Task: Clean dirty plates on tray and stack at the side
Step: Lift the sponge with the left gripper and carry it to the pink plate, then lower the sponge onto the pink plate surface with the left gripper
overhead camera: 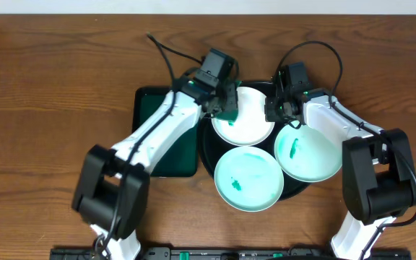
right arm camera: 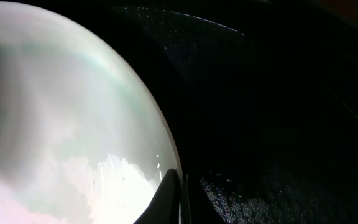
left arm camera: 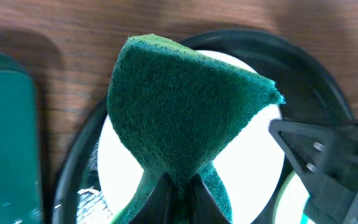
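Left pincer (left arm camera: 179, 186) clamping sponge (left arm camera: 185, 106) over plate (left arm camera: 247, 174), right pincer (right arm camera: 180, 199) at rim (right arm camera: 166, 149)

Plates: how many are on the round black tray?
3. The far plate lies under the sponge held by the left gripper. The near plate sits at the tray's front edge. The right plate sits at the tray's right edge. None seems hidden.

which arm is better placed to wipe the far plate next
Left. The left fingers pinch the green sponge above the far plate; the right fingers are shut on a plate rim, with no sponge.
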